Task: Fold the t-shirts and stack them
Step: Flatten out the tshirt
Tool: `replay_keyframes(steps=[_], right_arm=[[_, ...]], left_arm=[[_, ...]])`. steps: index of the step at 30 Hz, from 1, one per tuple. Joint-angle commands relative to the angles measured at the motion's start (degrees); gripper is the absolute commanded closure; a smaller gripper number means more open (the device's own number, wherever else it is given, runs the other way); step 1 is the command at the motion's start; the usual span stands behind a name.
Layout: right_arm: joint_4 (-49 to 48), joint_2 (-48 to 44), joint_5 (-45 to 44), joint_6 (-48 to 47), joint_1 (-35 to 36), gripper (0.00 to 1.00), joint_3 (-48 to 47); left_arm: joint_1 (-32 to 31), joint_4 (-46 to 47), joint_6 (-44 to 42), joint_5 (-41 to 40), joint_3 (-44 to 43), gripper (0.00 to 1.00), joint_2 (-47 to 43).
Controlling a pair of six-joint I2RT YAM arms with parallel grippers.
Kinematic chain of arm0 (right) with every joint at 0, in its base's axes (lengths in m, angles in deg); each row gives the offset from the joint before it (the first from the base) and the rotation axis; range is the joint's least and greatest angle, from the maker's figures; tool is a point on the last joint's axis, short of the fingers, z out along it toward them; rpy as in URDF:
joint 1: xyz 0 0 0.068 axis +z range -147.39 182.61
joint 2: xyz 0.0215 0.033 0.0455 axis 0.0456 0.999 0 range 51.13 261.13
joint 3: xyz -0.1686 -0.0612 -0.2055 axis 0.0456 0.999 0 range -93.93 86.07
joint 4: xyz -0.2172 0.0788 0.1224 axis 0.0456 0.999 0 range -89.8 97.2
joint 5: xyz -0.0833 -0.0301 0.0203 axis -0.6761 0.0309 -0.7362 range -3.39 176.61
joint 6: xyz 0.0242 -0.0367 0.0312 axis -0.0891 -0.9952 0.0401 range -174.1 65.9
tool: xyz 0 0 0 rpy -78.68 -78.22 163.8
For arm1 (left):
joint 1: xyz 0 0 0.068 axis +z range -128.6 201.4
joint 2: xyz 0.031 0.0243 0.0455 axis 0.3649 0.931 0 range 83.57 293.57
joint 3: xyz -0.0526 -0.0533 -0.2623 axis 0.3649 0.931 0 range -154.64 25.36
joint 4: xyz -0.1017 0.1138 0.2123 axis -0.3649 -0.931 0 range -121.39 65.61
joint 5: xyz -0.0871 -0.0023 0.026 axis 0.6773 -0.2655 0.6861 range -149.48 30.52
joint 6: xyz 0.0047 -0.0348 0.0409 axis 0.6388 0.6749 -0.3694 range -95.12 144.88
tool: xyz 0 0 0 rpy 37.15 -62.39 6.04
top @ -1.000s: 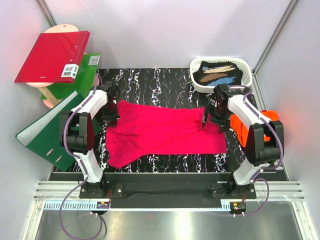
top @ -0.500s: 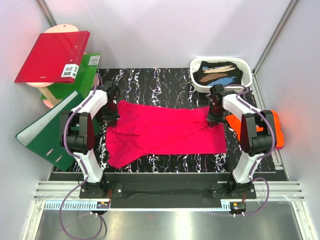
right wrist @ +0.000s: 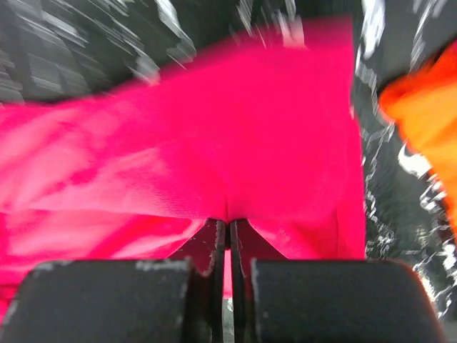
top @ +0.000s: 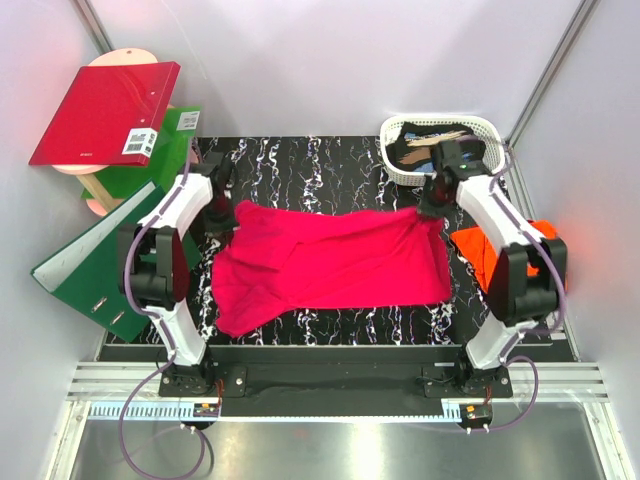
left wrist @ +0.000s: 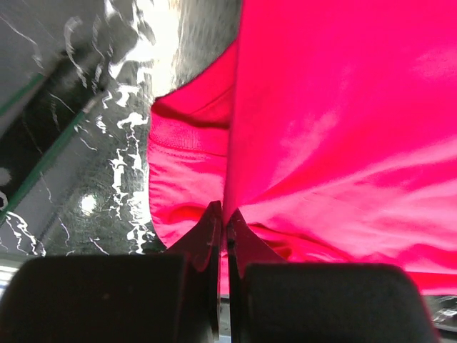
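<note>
Top external view, soft magenta-pink cloth t-shirt spread across black marbled tabletop, left gripper pinched tight on its far-left corner, right gripper clamped on its far-right corner, crumpled bright orange t-shirt lying just beside its right edge.

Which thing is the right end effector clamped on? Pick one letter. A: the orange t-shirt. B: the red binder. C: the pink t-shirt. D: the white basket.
C: the right wrist view shows the right end effector shut on a fold of the pink t-shirt, the orange t-shirt lying off to the side.
</note>
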Motion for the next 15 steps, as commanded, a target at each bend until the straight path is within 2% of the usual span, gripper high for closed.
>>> replay_keyframes(steps=[1,8,11,15], right_arm=[[0.79,-9.49,-3.35,-3.28,-0.05,1.00,-9.13],[0.17,-11.08,-4.51,-5.84,-0.05,1.00,-19.58],[0.35,-10.90,-3.71,-7.24,-0.05,1.00,-20.12],[0.53,-11.69,-3.36,-7.24,-0.13,1.00,-17.76]], left_arm=[[0.02,-0.29,3.45,-1.22,-9.66,1.00,-7.20],[0.02,2.43,8.38,-4.55,-22.58,1.00,-11.86],[0.11,2.87,6.90,-5.44,-28.99,1.00,-11.78],[0.72,1.99,6.28,-4.12,-31.12,1.00,-11.08]])
